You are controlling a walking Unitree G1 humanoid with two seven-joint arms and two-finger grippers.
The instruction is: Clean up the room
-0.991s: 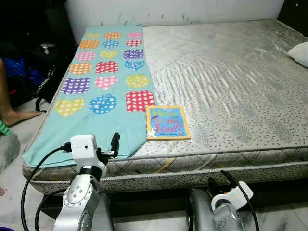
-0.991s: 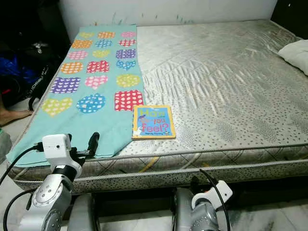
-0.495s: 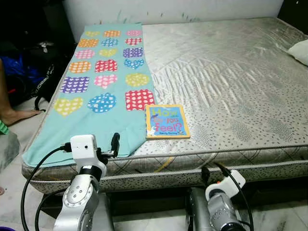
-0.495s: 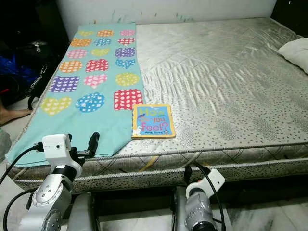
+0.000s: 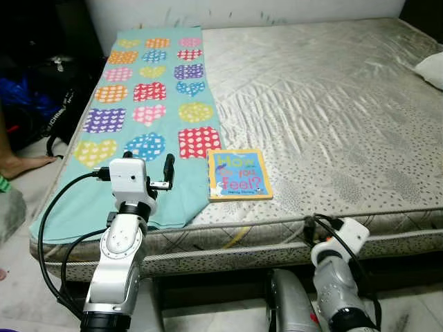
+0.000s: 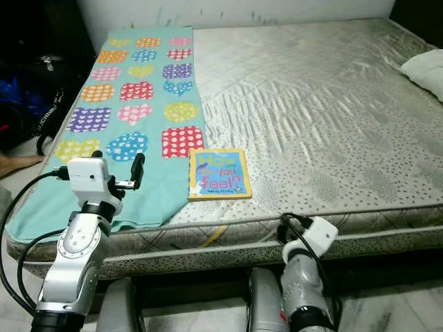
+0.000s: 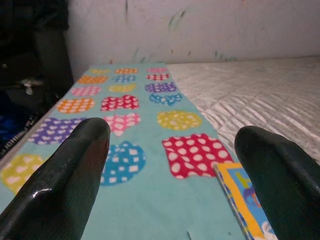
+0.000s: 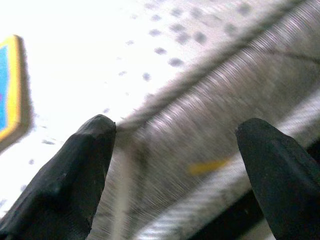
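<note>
A children's book [image 5: 239, 174] with a blue and yellow cover lies flat near the front edge of the mattress [image 5: 332, 117]. Beside it, a teal blanket [image 5: 149, 104] printed with dotted hearts runs along the bed's left side. My left gripper [image 5: 167, 171] hovers open over the blanket's near end, left of the book; its wrist view has the book's corner [image 7: 245, 200] past one finger [image 7: 75, 170]. My right gripper [image 5: 309, 224] is open and low at the mattress's front edge, right of the book [image 8: 10, 85].
A white pillow [image 5: 432, 69] lies at the bed's far right edge. Dark bags [image 5: 41, 104] sit on the floor left of the bed, and a person's foot [image 5: 21, 164] rests there too. Pale floor tiles [image 5: 21, 277] show at the lower left.
Both arms have risen. The left gripper moved up over the blanket's near end, and the right gripper came up from below to the mattress's front edge. The camera tilted slightly.
</note>
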